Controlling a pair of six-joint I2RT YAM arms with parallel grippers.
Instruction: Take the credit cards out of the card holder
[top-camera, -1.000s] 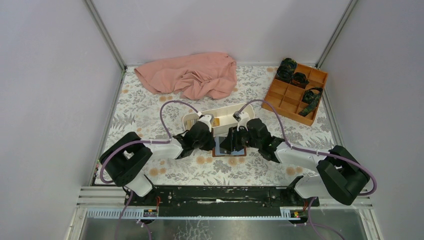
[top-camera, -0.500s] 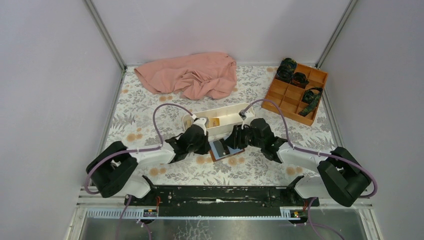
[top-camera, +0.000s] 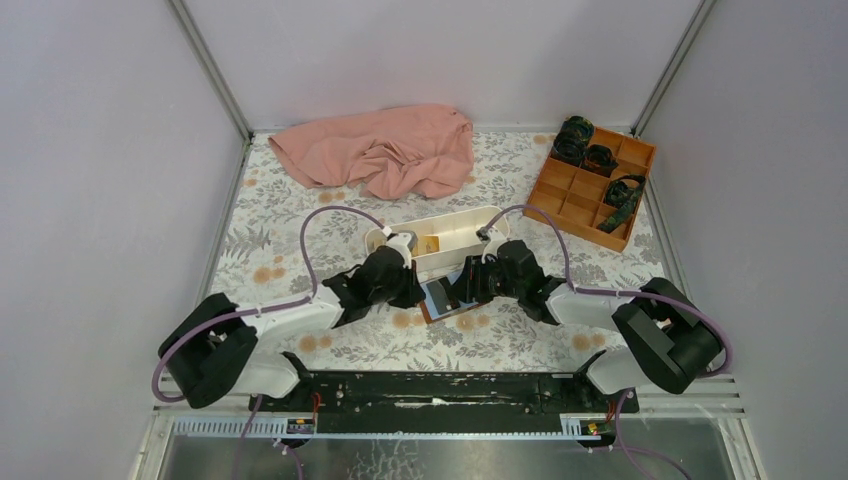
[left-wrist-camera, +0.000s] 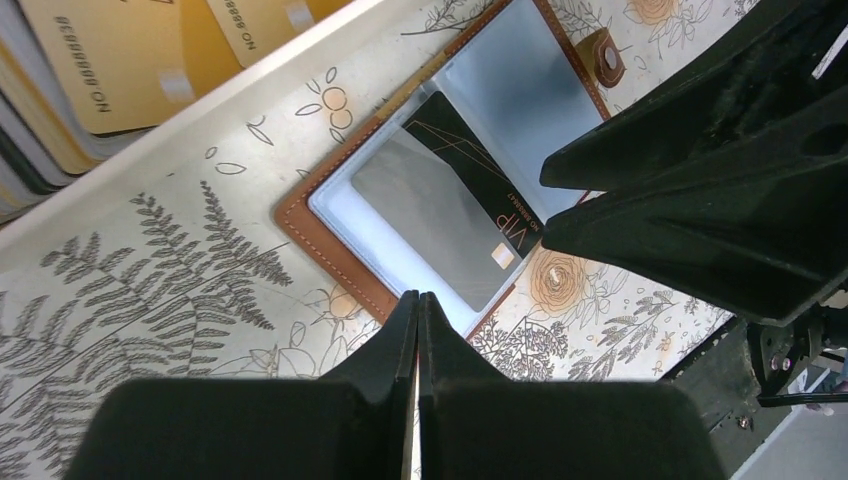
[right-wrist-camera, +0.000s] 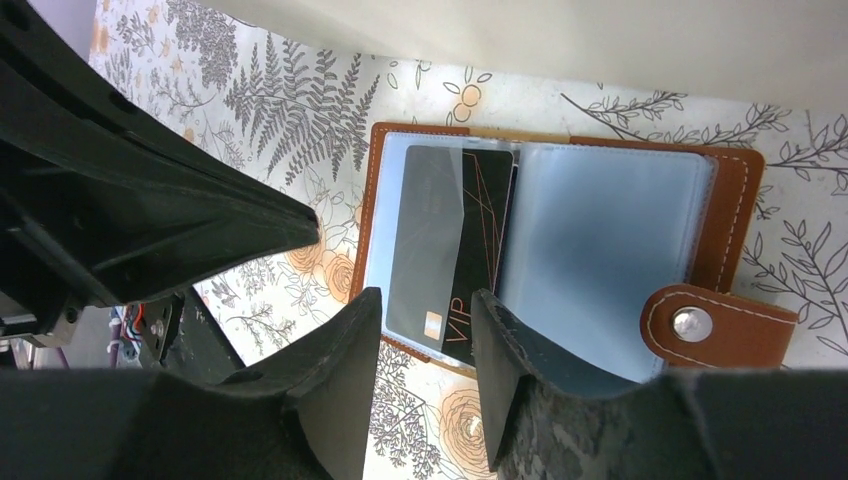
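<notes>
right gripper (right-wrist-camera: 425, 300): jaws part-open, nothing in them, one finger either side of the near short edge of the black "VIP" plastic card (right-wrist-camera: 450, 250). Reads as lined up for a pinch on that edge, not closed on it yet. Height above the card: can't tell from the wrist view.

left gripper (left-wrist-camera: 418, 295): jaws pressed fully shut, empty, tip at the nearest corner of the small brown leather bifold card holder (right-wrist-camera: 600, 230). Touching or hovering, can't tell. My guess: the shut tip is a hold-down so the holder doesn't drag along when the card is pulled.

Holder lies open and flat on the floral-print counter (top-camera: 520, 340), between the two grippers, clear plastic sleeves up, snap tab (right-wrist-camera: 715, 325) flopped out to one side. Black card is tucked in one sleeve, half under glare. The facing sleeve looks empty. Anything in sleeves underneath: can't tell.

Just beyond the holder: long white rectangular tray (top-camera: 450, 232) with yellow-orange credit cards (left-wrist-camera: 110, 60) already in it. Likely the drop-off, so the task looks well along.

Risk: slick sleeve, thin edge, so the holder may lift with the card.
</notes>
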